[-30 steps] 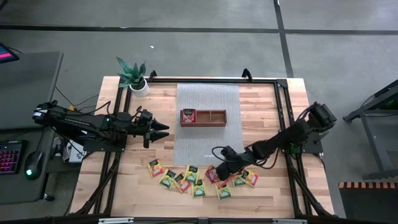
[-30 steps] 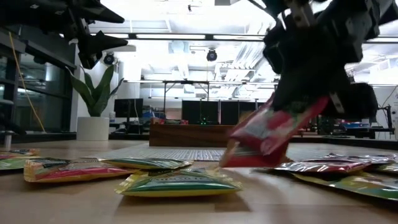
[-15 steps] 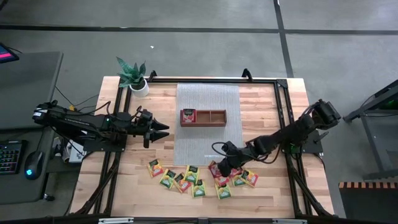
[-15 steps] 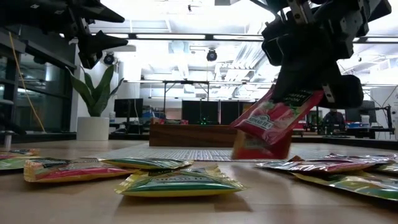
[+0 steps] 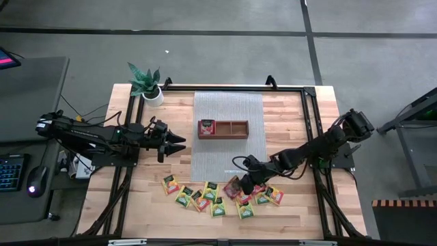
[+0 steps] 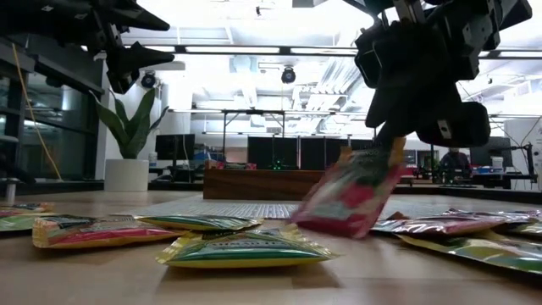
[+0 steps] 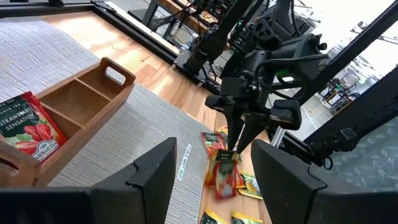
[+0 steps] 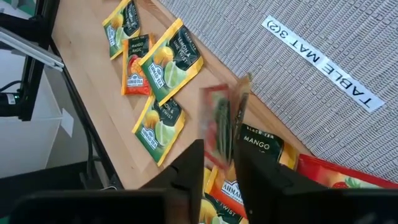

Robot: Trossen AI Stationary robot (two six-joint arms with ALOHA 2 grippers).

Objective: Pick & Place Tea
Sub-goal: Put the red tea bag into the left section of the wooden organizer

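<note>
— Where the right gripper (image 5: 244,183) hangs, near the counter's (image 5: 293,116) front edge, what is below it?
— A red tea packet (image 6: 349,191), blurred, tilted above the scattered packets (image 5: 205,195); whether the fingers grip it, I cannot tell.
— And the left gripper (image 5: 179,143)?
— Released, empty, by the left edge. One red packet (image 5: 205,128) sits in the tray's (image 5: 235,129) left compartment.
</note>
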